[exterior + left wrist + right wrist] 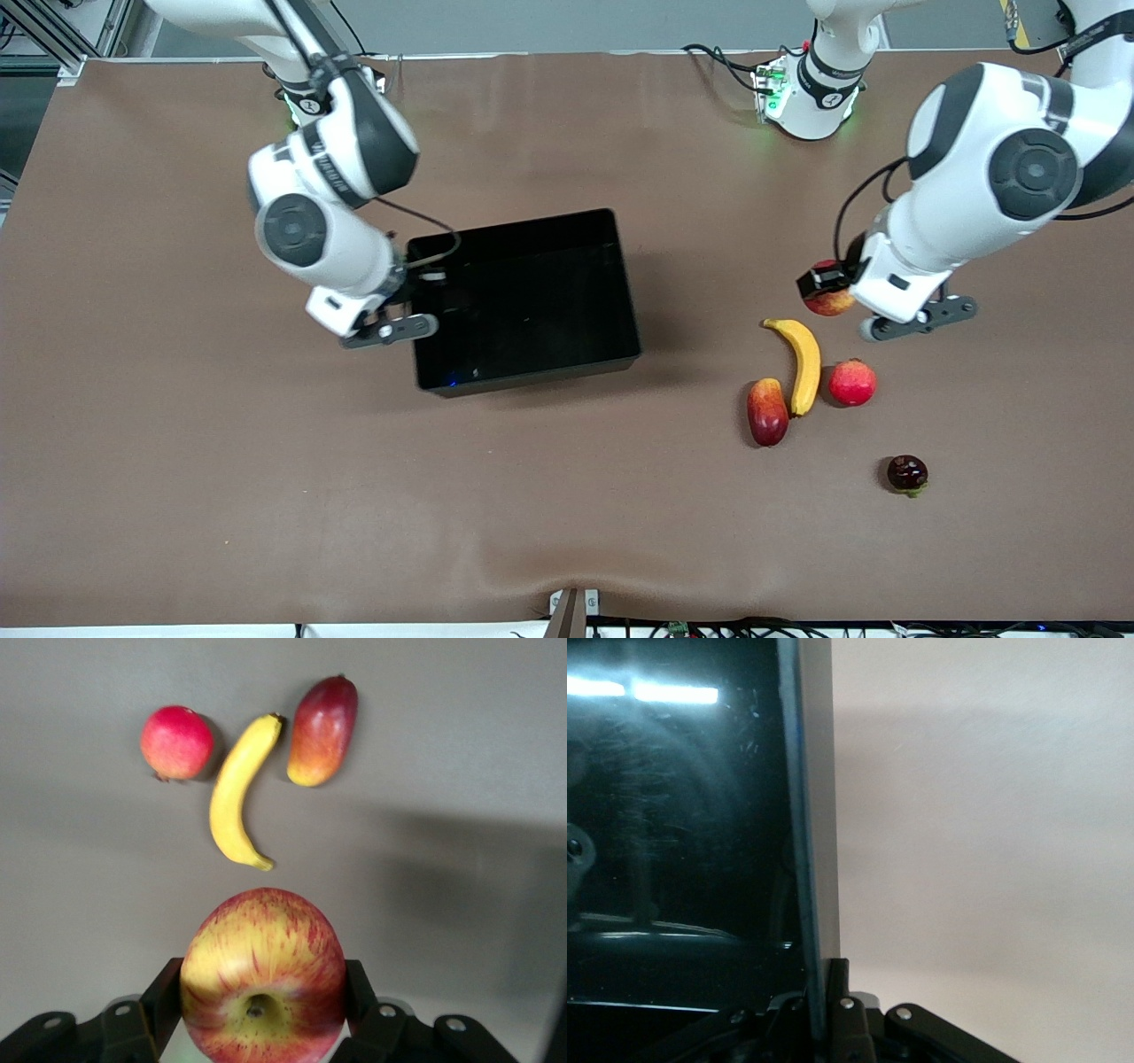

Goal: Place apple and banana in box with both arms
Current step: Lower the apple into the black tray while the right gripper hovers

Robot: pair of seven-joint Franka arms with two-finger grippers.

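Observation:
My left gripper (834,285) is shut on the apple (829,301), red with yellow streaks, and holds it high over the table beside the banana's tip. In the left wrist view the apple (263,974) sits between the fingers (162,992), stem dimple facing the camera. The yellow banana (804,363) lies on the table, also in the left wrist view (237,793). My right gripper (415,297) is shut on the wall of the black box (523,221) at the right arm's end; the right wrist view shows that wall (806,815) pinched between the fingers (843,992).
A pinkish-red round fruit (852,382) lies beside the banana toward the left arm's end. An elongated red-yellow fruit (767,411) lies on the banana's box side. A dark small fruit (907,473) lies nearer the front camera.

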